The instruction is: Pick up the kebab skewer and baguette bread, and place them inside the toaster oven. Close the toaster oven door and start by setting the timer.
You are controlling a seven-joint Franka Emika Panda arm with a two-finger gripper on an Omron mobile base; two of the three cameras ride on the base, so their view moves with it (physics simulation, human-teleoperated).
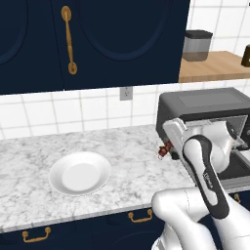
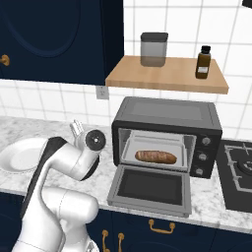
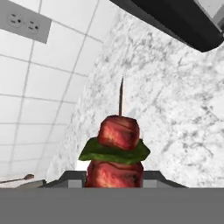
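Between my fingertips, at the bottom of the hand view, sits the skewer (image 3: 116, 153): two red meat chunks with a green slice between them, and the thin stick pointing away from me over the marble counter (image 3: 175, 109). My gripper (image 3: 114, 177) is clamped on its lower chunk, with a dark finger (image 3: 70, 177) to either side of it. From the left base view, the skewer (image 1: 164, 150) pokes out as a small dark red bit beside my white hand, above the counter (image 1: 29, 161) and just left of the oven (image 1: 205, 105). My hand is raised off the marble, close to the oven's left wall.

Over toward the counter's left end lies the white plate (image 1: 58, 176), with nothing on it, well apart from my hand. The oven (image 2: 167, 113) stands near the right end of the counter, next to the stove (image 2: 241, 172). Its door (image 2: 150, 187) is folded down flat toward the front edge, and the baguette (image 2: 155, 156) lies lengthwise on the tray inside. Knobs (image 2: 203, 156) run down the oven's right side. On the wooden shelf (image 2: 167, 76) above it stand a grey canister (image 2: 153, 48) and a dark bottle (image 2: 203, 61). An outlet (image 3: 24, 24) is set in the tiled wall.
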